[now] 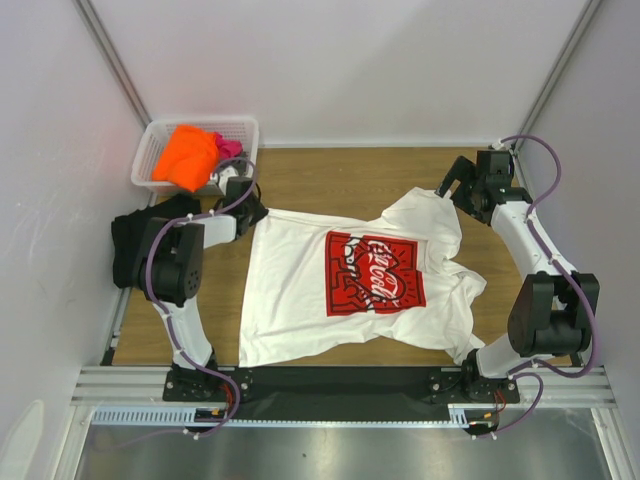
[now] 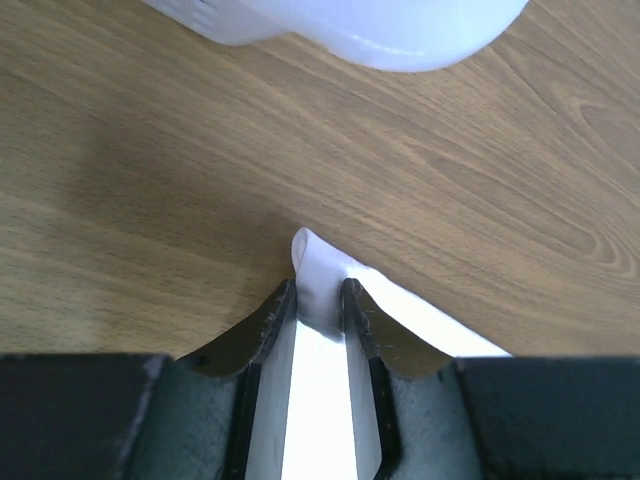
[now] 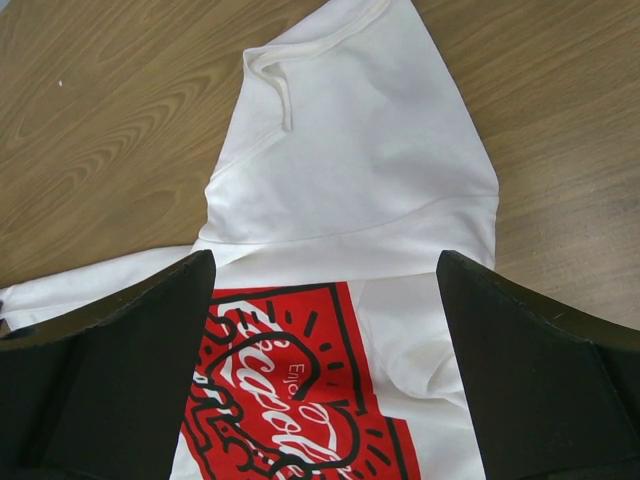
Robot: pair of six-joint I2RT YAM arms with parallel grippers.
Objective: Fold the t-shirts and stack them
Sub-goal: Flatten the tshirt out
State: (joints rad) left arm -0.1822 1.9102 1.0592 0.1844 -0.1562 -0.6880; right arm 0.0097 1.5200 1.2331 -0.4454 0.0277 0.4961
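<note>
Item under work: white tee (image 1: 300, 300), flat and graphic up in the middle of the table (image 1: 330, 175). Its long axis runs left to right, with the hem toward the left arm and the collar and sleeves toward the right arm. The far sleeve (image 3: 330, 130) is fairly flat and points away from the chest.

Left gripper (image 2: 318, 297): clamped on the far hem corner, cloth pinched between the fingers, low at the table and near the basket (image 2: 400, 30).

Right gripper (image 3: 325, 262): jaws wide apart, holding nothing, poised over the far shoulder, with the sleeve beyond its tips and the graphic beneath.

Other stock: orange tee (image 1: 188, 155) and pink tee (image 1: 230, 147) in the basket; black tee (image 1: 125, 245) at the left table edge.

Judgement: the far edge is the working line. Its hem end is secured, but its shoulder end is not, and the right arm is nearer to it. A fold toward the near edge should wait for that grip, or the cloth may skew
</note>
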